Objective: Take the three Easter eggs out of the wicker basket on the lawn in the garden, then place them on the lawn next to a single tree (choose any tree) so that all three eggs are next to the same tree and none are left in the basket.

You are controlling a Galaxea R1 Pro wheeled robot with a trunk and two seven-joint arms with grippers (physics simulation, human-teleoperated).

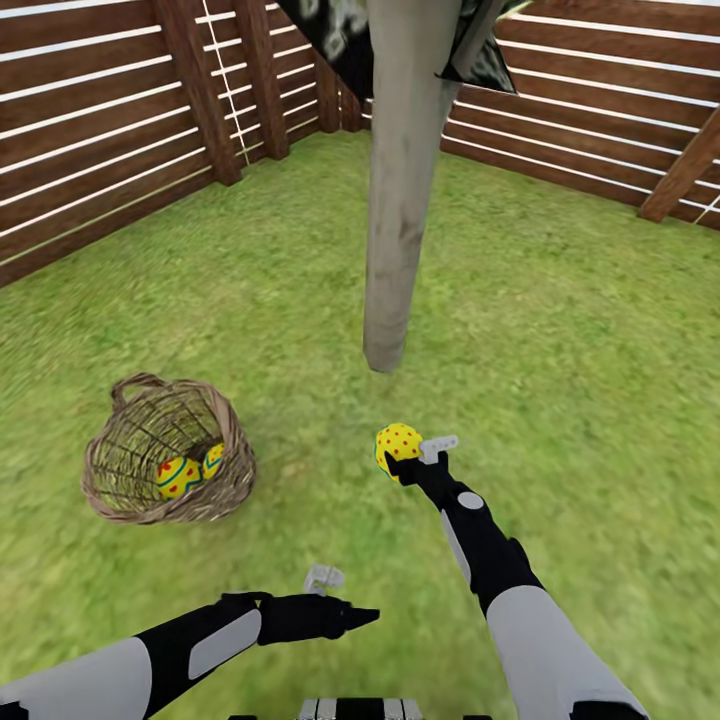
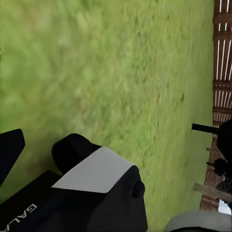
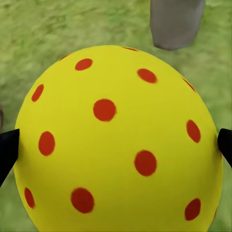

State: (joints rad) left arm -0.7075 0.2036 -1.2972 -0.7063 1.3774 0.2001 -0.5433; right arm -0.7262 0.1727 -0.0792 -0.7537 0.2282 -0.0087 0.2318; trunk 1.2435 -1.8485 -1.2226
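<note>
Two eggs [image 1: 190,470] lie in the wicker basket [image 1: 230,480]; right gripper [image 1: 400,462] clamped on a red-dotted egg [image 1: 397,445] near the tree trunk [image 1: 400,200]; left gripper [image 1: 365,615] state unclear

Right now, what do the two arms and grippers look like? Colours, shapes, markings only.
Both arms have pale grey upper segments joined to black forearms, each with a light grey inset panel. The left gripper ends in slim black fingers, with a small grey bracket on its wrist. The right gripper is black too, with a similar grey bracket beside it. The left wrist view shows partial white lettering, "GAL", on the black housing. No loose cables visible.
</note>
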